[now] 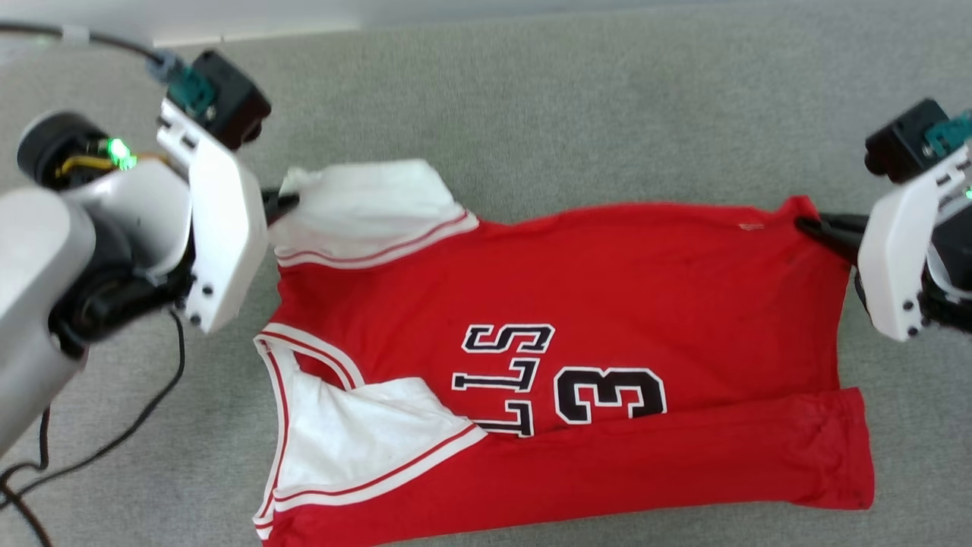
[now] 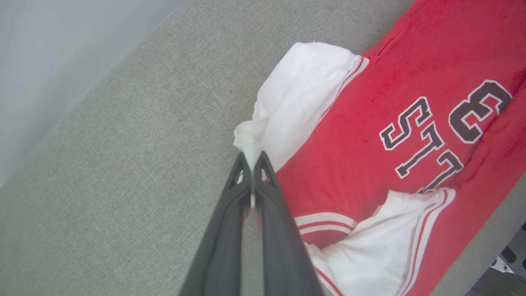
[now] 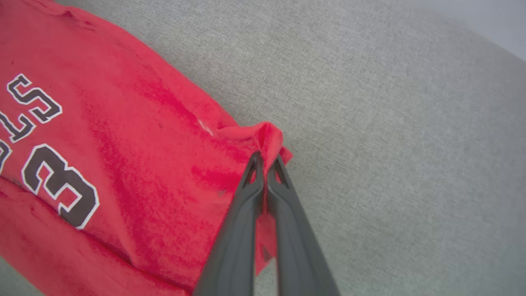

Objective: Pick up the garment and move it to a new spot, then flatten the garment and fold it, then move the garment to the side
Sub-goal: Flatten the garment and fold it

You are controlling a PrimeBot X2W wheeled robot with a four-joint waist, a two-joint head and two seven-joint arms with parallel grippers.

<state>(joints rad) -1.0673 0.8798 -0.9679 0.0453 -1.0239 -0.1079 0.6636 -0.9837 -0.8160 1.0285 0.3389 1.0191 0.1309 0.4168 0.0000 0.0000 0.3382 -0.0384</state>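
Lying spread on the grey cloth surface, the red shirt faces up, its black lettering and number 3 showing, with its near long edge folded over onto the front. The left gripper is clamped tight on the tip of the far white sleeve. The right gripper pinches the far hem corner, fingers together on the red cloth.
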